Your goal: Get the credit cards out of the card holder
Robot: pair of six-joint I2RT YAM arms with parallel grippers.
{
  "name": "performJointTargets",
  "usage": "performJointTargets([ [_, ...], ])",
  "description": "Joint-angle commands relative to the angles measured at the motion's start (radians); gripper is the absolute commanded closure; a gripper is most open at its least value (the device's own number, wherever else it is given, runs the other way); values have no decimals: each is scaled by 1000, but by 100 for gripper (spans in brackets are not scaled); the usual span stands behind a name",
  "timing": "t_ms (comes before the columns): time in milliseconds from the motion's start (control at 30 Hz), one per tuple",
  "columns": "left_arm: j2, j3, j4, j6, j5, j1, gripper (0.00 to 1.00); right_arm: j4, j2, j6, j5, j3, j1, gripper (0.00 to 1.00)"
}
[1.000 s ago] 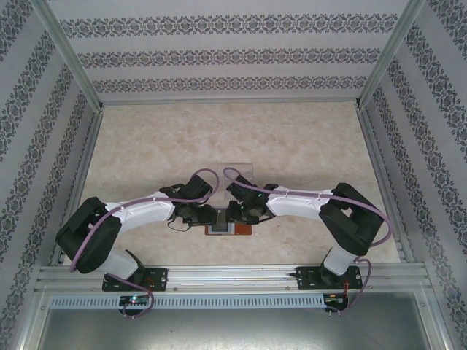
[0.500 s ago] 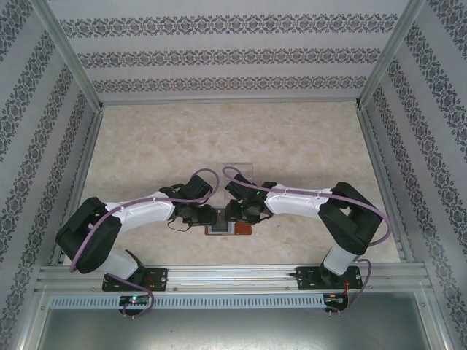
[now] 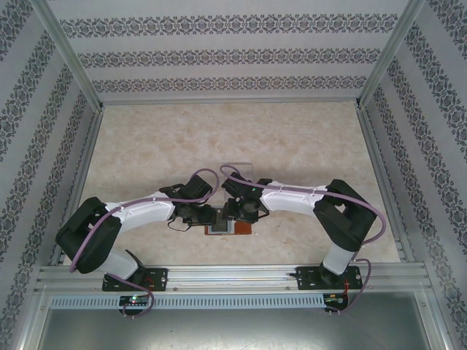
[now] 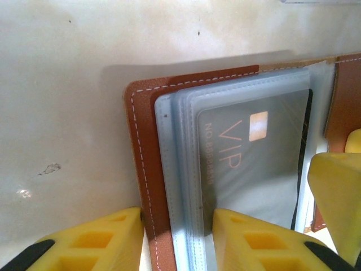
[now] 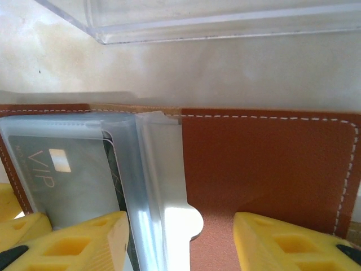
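1. Left wrist camera: I see the left gripper (image 4: 177,221) with its yellow fingers (image 4: 96,243) apart. The stitched leather edge of the card holder (image 4: 141,141) and a stack of clear sleeves (image 4: 180,169) lie between them. The outer finger sits just beside the leather edge and the inner one lies over the sleeves. I cannot tell whether they are pinching anything.
2. The credit cards (image 4: 254,164) sit inside the sleeves. A grey one marked VIP with a small chip faces me in the top sleeve, and the dark edge of a second card (image 4: 304,164) shows just behind it.
3. Right wrist camera: the right gripper (image 5: 179,226) has its jaws standing partly open with nothing clamped between them. One finger is at the sleeve stack and the other is over the bare brown leather of the far flap. A loose clear sleeve with a notched edge lies between them.
4. The holder lies opened flat on the pale marbled table (image 4: 67,84). From the top external camera it sits close to the near edge, midway between the two arm bases, with both wrists meeting over it.
5. A clear plastic tray (image 5: 225,17) stands on the table just beyond the holder, apart from it.
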Motion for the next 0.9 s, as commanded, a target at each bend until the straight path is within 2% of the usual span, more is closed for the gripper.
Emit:
performJointTargets([
  [0,19,-1,-37,16,-31,9,63,-39,50,7,49,12,14,47],
  [867,8,-2,-42,19,-30,9,62,-107,126,13,74,73,40,45],
])
